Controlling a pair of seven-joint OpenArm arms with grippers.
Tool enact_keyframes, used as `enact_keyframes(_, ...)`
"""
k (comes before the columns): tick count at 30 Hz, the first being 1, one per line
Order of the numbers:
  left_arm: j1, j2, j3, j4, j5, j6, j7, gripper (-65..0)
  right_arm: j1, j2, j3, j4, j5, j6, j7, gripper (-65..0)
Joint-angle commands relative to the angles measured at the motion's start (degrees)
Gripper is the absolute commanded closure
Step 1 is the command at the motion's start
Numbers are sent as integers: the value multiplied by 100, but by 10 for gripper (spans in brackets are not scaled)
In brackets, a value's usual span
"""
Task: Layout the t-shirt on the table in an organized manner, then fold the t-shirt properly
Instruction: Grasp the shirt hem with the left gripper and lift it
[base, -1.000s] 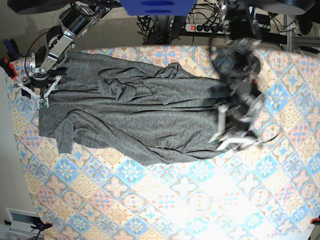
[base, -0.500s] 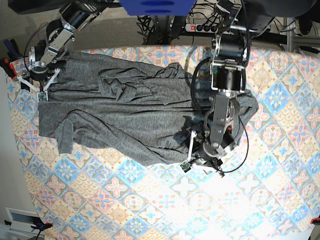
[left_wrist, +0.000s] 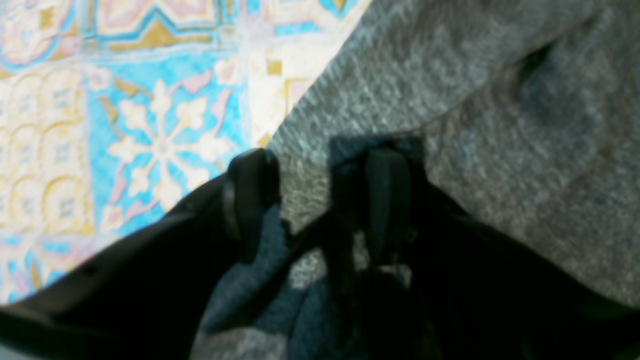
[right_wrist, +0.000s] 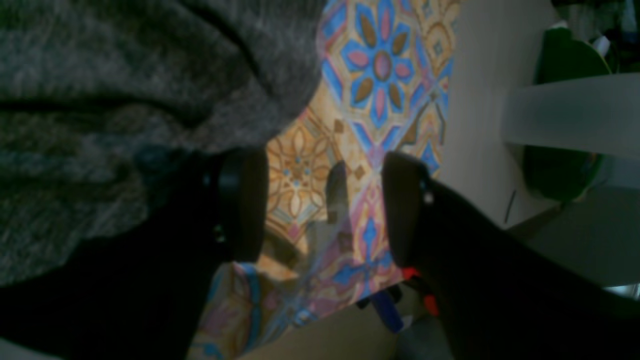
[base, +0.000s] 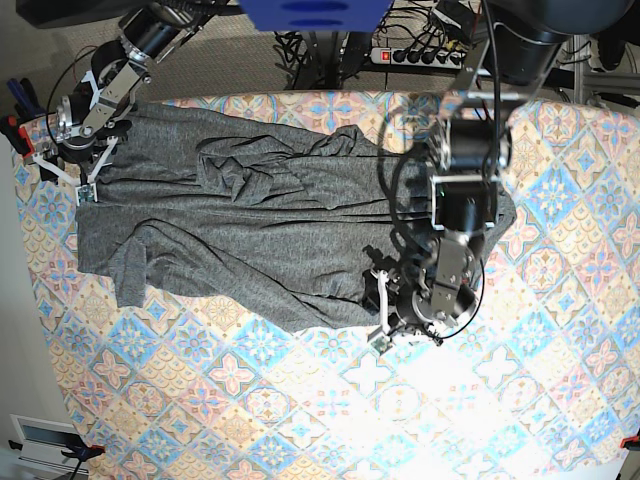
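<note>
At the near hem of the t-shirt (base: 270, 230), toward the middle of the surface (base: 300, 400): left hand (base: 385, 312), jaws partly apart and straddling the cloth edge, one finger (left_wrist: 248, 200) over the bare tile pattern, the other (left_wrist: 387, 200) over grey jersey; cloth between them, no closed pinch visible, so judged not yet gripped. At the far end of the garment, by the surface's corner: right hand (base: 72, 170), jaws wide apart, one finger at the fabric edge, the other over bare pattern, nothing held. Garment spread crumpled along the back half of the surface, long axis running side to side between the two hands, ridges and folds bunched near the top middle, one sleeve flap turned down at the right hand's end. Coming move judged to turn on this: hem directly under the left hand, nearer arm for that edge; far end within the right hand's reach. Count: one t-shirt, one surface, two hands.
</note>
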Motion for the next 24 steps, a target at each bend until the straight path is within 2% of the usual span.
enact_keyframes(1,-225,18,16,-275,7,16,-134,-309,52,75,16,124,-27,-90,76,-349)
enact_keyframes(6,-524,-105,7,-1366,7,16,-881,-302,52,75,157,326,-27,-90,85,-349)
enact_keyframes(8,-533,-175,16,-1577,7,16,-1145,-272,61,75,280,414,-27,-90,93,-349)
enact_keyframes(10,-594,-202,16,-1664,16,16,-1241,-211,61,75,289,520,-27,-90,93,-349)
enact_keyframes(14,-630,-211,-28,-1629,-2,16,-1241,-47,61,75,289,599,-27,-90,93,-349)
enact_keyframes(16,-630,-263,-28,-1620,7,16,-1241,-47,61,75,289,599,-36,-90,102,-349)
enact_keyframes(24,-612,-852,-142,-1620,-116,16,-1277,-50,61,75,289,599,-27,-90,102,-349)
